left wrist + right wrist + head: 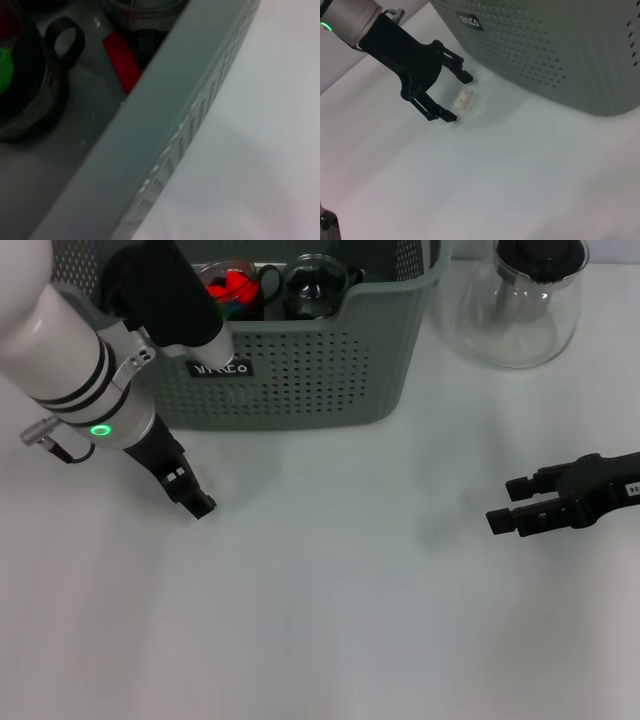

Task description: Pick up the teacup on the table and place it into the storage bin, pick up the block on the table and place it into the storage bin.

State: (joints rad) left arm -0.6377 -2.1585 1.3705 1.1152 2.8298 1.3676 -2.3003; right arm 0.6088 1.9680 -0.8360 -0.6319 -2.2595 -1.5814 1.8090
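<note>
A grey-green perforated storage bin (300,370) stands on a white counter (330,620). Inside the bin sit two dark glass teacups (315,285), one holding something red (232,285). Just in front of the bin's labelled wall, the left hand (451,95) is low over the counter, fingers spread open around a small pale block (465,100) lying flat there. Well off to the bin's right front, the right hand (508,505) hovers open and empty. A clear glass teapot (520,300) stands right of the bin.
</note>
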